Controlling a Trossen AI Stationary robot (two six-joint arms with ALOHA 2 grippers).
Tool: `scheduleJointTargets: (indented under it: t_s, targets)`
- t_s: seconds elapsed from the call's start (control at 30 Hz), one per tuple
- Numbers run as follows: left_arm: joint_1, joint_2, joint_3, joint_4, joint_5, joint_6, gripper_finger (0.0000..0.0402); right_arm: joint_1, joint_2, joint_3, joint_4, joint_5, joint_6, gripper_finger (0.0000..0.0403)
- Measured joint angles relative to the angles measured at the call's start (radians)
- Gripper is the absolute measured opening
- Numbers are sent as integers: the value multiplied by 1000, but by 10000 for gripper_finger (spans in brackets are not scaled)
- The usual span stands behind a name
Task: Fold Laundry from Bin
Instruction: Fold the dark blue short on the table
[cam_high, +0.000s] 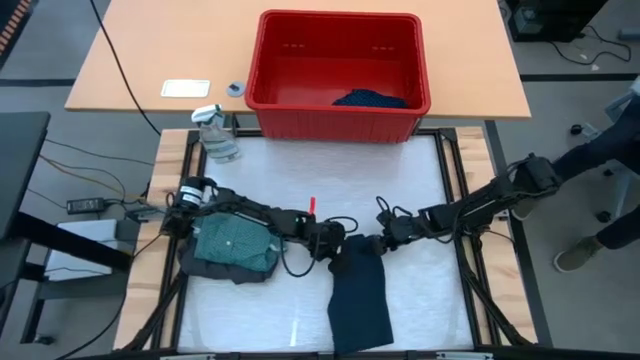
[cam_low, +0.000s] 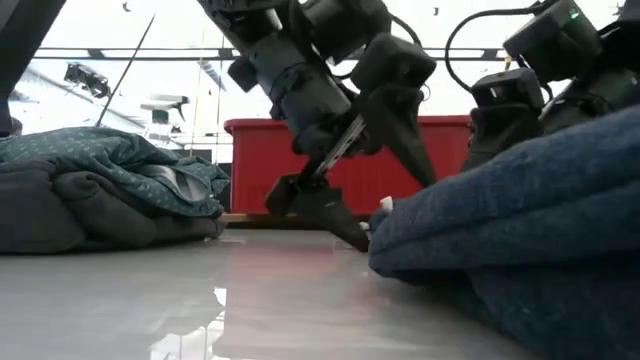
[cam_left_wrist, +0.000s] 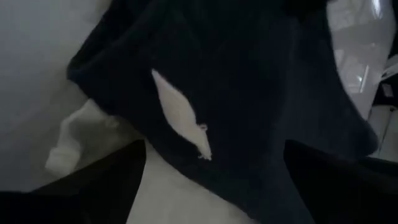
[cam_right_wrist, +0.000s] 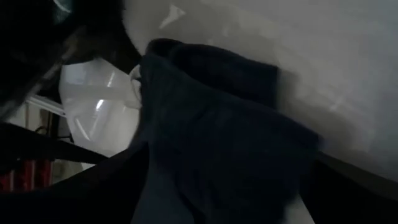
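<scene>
— Both claws sit at the top edge of the navy garment (cam_high: 360, 295), don't they? Left claw (cam_high: 335, 243) at one corner, right claw (cam_high: 385, 232) at the other.

— Yes, fingers spread wide on each and gripping nothing; the cloth lies flat on the worktop (cam_high: 420, 190) in a long folded strip between them, likely just laid down.

— Why that spot?

— Probably to keep it clear of the folded pile (cam_high: 235, 250), teal-green shirt on dark grey, which rests near the left arm's base.

— And the bin (cam_high: 340, 75)?

— On the wooden table behind the worktop, with one dark dotted piece (cam_high: 370, 99) left inside, so I'd judge the job well along.
</scene>
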Motion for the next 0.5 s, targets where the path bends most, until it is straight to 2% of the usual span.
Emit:
scheduleJointTargets:
  t_s: [0.1,0.2,0.33,0.5]
  targets:
    - [14,15,0,27,37,11,371,0,55,3,61,0,12,369]
    - [26,17,-1,28,54,30,337,12,81,3,76,1,33,338]
    - [43,19,-3,46,54,95,284,28,87,2,69,8,28,269]
    - [65,19,-3,78,50,157,223,20,100,4,80,-75,24,191]
